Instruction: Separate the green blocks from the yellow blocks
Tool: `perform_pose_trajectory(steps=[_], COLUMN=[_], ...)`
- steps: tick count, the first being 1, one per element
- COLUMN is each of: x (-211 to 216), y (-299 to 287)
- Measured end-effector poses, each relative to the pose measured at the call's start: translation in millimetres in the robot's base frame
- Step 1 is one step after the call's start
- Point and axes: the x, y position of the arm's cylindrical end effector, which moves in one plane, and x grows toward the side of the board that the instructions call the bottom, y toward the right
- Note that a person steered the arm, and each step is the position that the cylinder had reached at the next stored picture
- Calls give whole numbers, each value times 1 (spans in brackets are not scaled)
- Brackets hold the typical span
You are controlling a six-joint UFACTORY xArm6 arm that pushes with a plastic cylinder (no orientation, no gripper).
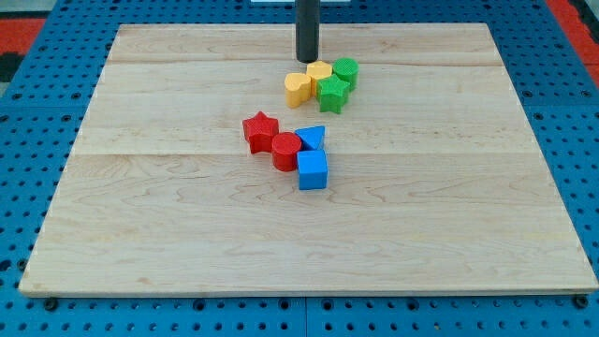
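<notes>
- Eight small coloured blocks are counted on the pale wooden board (187,243): two yellow, two green, two red, two blue.
- The yellow heart-shaped block (298,88) and the second yellow block (319,72), a hexagonal one, are seen touching each other.
- The green star-shaped block (332,93) and the green cylinder block (345,70) are packed against the yellow pair, at its 3 o'clock side.
- My tip (307,60), the lower end of the straight dark rod, is set at 12 o'clock of the yellow blocks, just beside them; contact cannot be told.
- No pincer is fitted, so nothing is held.
- At 7 o'clock of that cluster, well apart, a red star-shaped block (260,130), a red cylinder block (286,150), a blue triangular block (312,138) and a blue cube block (313,170) are bunched together.
- No container is seen; all blocks lie on the board.
</notes>
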Motion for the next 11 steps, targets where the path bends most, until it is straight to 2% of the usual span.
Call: perform_pose_trajectory(steps=[7,8,9,11], x=[5,17,50,101], y=[21,6,19,-19])
